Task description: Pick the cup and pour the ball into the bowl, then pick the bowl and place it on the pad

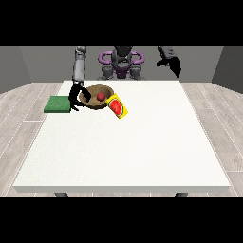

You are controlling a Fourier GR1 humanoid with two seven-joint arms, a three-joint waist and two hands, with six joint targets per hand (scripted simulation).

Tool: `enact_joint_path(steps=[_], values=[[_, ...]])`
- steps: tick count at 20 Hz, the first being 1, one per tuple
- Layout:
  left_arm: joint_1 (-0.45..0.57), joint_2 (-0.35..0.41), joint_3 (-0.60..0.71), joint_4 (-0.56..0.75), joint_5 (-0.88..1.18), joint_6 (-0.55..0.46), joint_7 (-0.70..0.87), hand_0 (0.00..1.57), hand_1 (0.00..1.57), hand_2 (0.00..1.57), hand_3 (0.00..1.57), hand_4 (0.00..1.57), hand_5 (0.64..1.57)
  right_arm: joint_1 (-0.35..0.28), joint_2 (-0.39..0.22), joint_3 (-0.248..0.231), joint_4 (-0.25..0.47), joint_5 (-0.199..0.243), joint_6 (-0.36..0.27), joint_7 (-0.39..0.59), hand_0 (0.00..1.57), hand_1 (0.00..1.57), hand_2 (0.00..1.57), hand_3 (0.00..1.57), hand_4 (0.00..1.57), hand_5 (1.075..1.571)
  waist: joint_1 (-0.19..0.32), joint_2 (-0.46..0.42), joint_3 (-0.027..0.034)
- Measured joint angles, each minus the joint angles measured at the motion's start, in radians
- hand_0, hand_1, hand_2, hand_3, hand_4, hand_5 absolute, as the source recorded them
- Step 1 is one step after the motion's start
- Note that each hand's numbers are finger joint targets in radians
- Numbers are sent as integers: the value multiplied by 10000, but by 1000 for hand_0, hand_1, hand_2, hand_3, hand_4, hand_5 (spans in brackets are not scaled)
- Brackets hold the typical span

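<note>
A brown bowl sits tilted near the table's far left, with a red ball inside it. The hand at the view's left is at the bowl's left rim, its fingers curled over that edge. A yellow cup with a red picture on it lies on its side against the bowl's right. The green pad lies flat just left of that hand, at the table's left edge. The hand at the view's right hangs raised above the table's far right corner, holding nothing.
The white table stretches wide toward the camera and to the right. The robot's torso stands behind the far edge.
</note>
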Motion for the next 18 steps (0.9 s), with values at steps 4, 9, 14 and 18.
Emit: enact_joint_path(steps=[4,9,14,18], values=[[544,138,409,779,211,-80,-154,0,0,0,0,996,1410,-191,-210,646,-88,550,-81,2341,1571,1571,1571,858,823,1564,-638,-1023,167],[1134,296,925,1751,307,73,-306,0,0,0,0,1003,1407,-885,-500,1383,-765,969,564,4990,1571,1571,1571,744,808,1567,-1773,-2184,250],[1244,502,1138,1609,411,-69,-255,0,0,0,0,1017,1424,-1129,-949,1154,-1369,798,1062,6049,1571,1571,1571,771,794,1570,-1967,-2181,287],[1224,514,1299,1673,458,-94,-583,0,0,0,0,1096,1448,-1237,-1120,877,-1802,656,1204,6291,1571,1571,1571,728,777,1571,-2019,-1760,295]])
